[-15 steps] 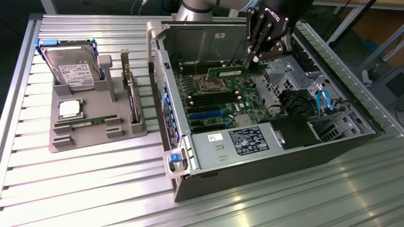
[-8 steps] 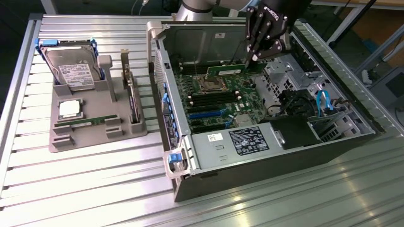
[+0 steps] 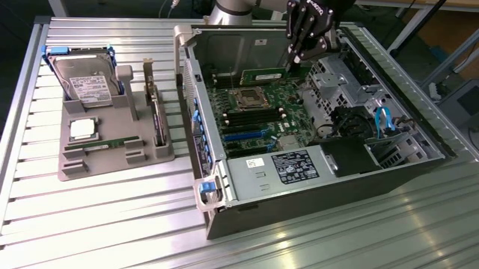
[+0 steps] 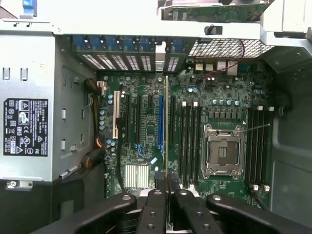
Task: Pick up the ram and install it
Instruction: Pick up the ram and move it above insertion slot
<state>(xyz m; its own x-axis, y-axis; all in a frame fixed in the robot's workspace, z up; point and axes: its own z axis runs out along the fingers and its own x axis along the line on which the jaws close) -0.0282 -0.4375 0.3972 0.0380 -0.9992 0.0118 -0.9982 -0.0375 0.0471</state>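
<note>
The ram is a thin green stick held level above the motherboard inside the open computer case. My gripper is shut on the end of the stick that lies towards the exterior view's right. In the wrist view the ram appears edge-on as a narrow line running out from my gripper. It hangs over the board between the blue slot and the black memory slots, apart from them. The empty processor socket lies beside those slots.
The case walls and drive cage stand close around my arm. The power supply fills the near end of the case. At the exterior view's left a grey tray carries a hard drive, a processor chip and an expansion card.
</note>
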